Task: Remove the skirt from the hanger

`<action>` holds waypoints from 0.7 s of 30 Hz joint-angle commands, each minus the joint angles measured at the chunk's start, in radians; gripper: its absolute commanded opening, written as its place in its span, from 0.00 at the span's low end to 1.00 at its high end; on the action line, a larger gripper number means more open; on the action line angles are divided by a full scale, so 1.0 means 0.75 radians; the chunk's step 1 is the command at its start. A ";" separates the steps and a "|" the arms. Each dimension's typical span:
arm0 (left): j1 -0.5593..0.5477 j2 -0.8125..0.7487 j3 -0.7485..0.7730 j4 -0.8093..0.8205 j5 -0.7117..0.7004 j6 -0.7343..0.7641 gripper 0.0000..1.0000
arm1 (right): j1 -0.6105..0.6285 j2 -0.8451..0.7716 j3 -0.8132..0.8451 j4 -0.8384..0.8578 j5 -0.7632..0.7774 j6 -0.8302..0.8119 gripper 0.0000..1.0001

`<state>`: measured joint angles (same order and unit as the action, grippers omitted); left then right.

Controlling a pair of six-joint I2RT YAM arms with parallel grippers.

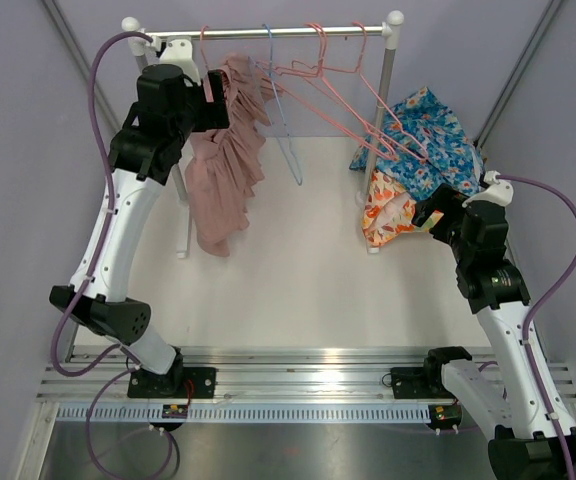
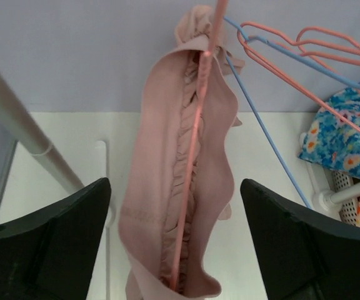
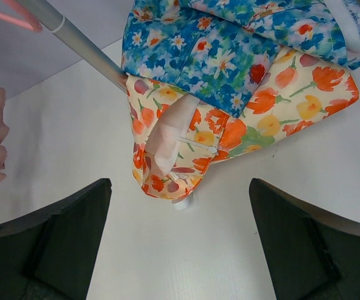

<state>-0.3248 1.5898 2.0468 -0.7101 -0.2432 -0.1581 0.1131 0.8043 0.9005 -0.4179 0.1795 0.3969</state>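
A dusty-pink ruffled skirt (image 1: 226, 170) hangs on a pink hanger (image 1: 208, 75) at the left end of the rack rail (image 1: 268, 32). In the left wrist view the skirt (image 2: 161, 181) drapes over the hanger's pink bar (image 2: 194, 150), straight ahead between my fingers. My left gripper (image 1: 211, 112) (image 2: 175, 250) is open, level with the skirt's upper part, with one finger on each side and not touching it. My right gripper (image 1: 430, 215) (image 3: 180, 250) is open and empty, well above the table near the rack's right post.
An empty blue hanger (image 1: 286, 120) and several empty pink hangers (image 1: 353, 100) hang on the rail. A blue floral garment (image 1: 433, 135) (image 3: 224, 50) and an orange floral one (image 1: 388, 210) (image 3: 242, 125) lie piled by the right post (image 1: 378, 130). Purple walls close in on the table.
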 commanded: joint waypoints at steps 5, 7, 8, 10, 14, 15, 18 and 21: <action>0.014 0.097 0.089 0.051 0.152 -0.028 0.70 | 0.007 0.012 -0.008 0.025 -0.010 -0.026 1.00; 0.016 0.110 0.083 0.061 0.152 -0.030 0.61 | 0.005 0.010 -0.008 0.025 -0.008 -0.028 0.99; 0.016 0.116 0.091 0.059 0.150 -0.028 0.47 | 0.007 0.012 -0.006 0.029 -0.004 -0.028 0.99; 0.016 0.130 0.098 0.051 0.146 -0.030 0.36 | 0.007 0.005 -0.008 0.029 -0.004 -0.028 1.00; 0.016 0.161 0.151 0.018 0.114 -0.026 0.00 | 0.007 0.003 -0.010 0.029 0.002 -0.030 0.99; 0.016 0.167 0.191 -0.014 0.105 -0.024 0.00 | 0.005 0.003 -0.010 0.027 0.004 -0.030 0.99; 0.014 0.169 0.267 -0.051 0.093 -0.010 0.00 | 0.005 -0.015 0.000 0.034 -0.006 -0.040 0.99; 0.014 0.126 0.316 -0.080 0.093 -0.010 0.00 | 0.007 -0.060 0.051 0.085 -0.051 -0.016 1.00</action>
<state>-0.3195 1.7348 2.1918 -0.8032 -0.1654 -0.1795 0.1135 0.8013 0.8951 -0.4156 0.1726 0.3862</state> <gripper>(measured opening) 0.025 0.993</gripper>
